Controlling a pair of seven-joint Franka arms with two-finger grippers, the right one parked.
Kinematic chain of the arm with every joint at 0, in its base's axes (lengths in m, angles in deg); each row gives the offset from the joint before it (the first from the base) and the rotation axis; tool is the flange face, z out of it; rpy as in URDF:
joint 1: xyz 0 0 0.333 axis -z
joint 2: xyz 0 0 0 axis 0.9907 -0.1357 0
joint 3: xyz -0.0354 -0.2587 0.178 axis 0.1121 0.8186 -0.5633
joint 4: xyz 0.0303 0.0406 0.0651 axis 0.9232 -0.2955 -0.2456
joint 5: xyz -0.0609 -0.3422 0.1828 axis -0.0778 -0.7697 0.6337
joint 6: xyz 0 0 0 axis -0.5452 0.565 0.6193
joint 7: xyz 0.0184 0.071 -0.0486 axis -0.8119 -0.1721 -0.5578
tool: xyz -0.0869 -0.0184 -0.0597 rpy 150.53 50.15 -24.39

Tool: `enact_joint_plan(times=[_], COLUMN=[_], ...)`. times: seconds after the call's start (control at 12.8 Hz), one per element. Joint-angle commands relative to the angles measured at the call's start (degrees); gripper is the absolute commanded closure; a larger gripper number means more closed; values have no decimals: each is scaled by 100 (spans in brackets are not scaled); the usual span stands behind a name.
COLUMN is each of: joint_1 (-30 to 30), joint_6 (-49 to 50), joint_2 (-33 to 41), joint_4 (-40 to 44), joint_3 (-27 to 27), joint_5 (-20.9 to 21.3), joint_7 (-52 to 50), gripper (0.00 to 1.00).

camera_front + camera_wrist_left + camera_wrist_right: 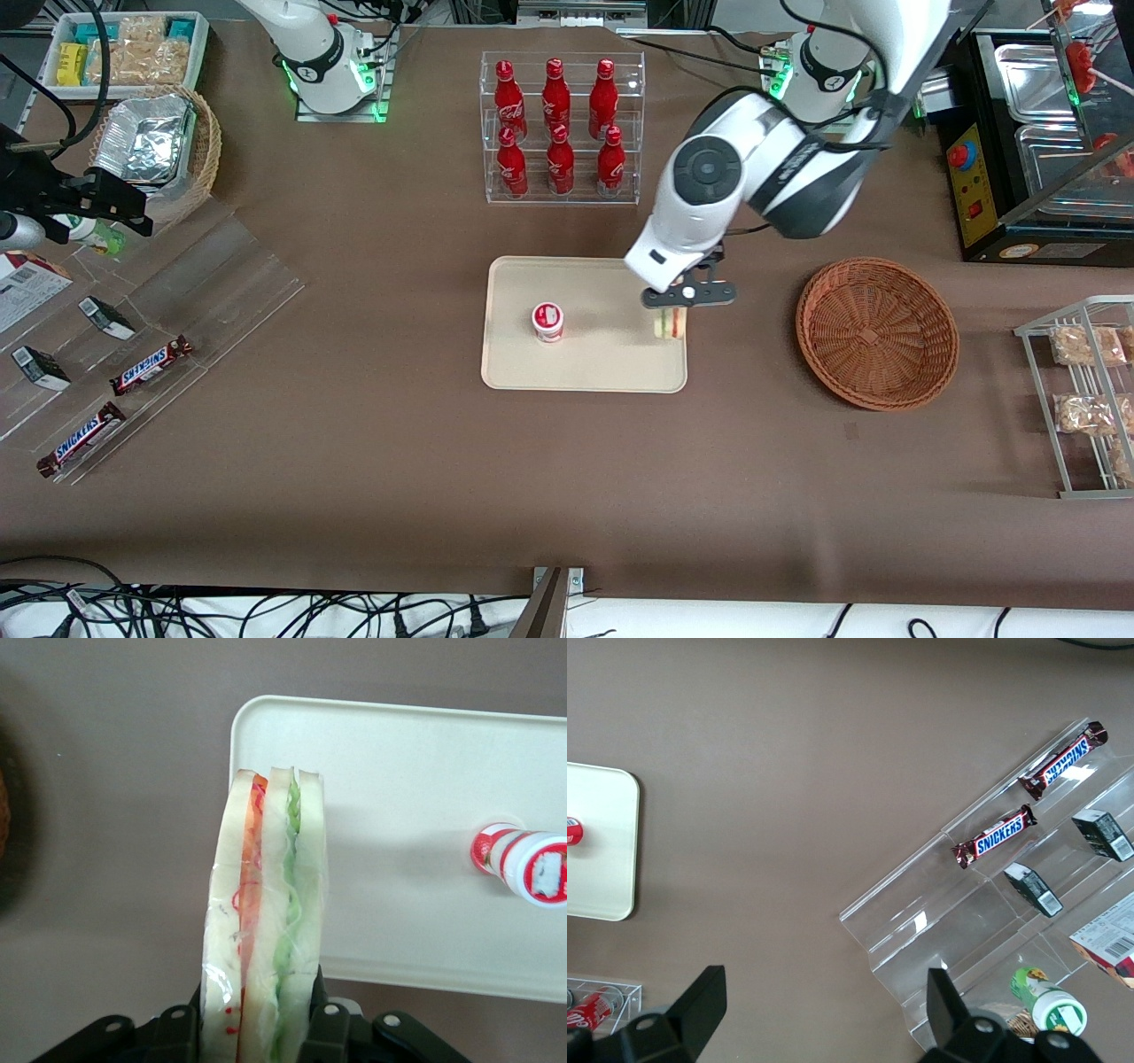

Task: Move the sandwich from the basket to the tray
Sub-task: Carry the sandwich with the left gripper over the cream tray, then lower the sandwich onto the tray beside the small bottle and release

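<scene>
Beige tray (585, 363) is overhung at its basket-side edge by the gripper (673, 312), fingers clamped on the wrapped sandwich (266, 912). Wicker basket (877, 332) lies beside the tray. Two bars (993, 836) are labelled SNICKERS. Six red bottles (556, 124) are racked. One red-and-white cup (547, 322) is on the tray.

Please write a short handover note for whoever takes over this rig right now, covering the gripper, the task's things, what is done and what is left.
Gripper: the left arm's, shut on the wrapped triangular white-bread sandwich, over the edge of the flat beige rectangular tray that lies toward the basket.
Round reddish-brown woven wicker basket: nothing in it, beside the tray toward the working arm's end of the table.
Small white cup with a red-and-white lid: standing on the tray.
Done: sandwich lifted out and carried to the tray.
Left: set it on a bare part of the tray, release, and withdraw.
</scene>
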Motion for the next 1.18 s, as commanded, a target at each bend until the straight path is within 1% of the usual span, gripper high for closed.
enact_joint_plan(times=[0.0, 0.16, 0.47, 0.63, 0.78, 1.1], joint_1=[386, 440, 537, 537, 563, 572], joint_6=[-52, -543, -685, -923, -923, -1046], joint_2=[-477, -645, -1084, -1225, -1296, -1480], joint_4=[258, 249, 328, 390, 390, 398], joint_3=[-6, -24, -24, -41, -41, -50], joint_5=[562, 695, 1388, 1599, 1793, 1899], joint_7=[-542, -815, -1272, -1483, -1668, -1677], gripper=[59, 59, 59, 59, 59, 59])
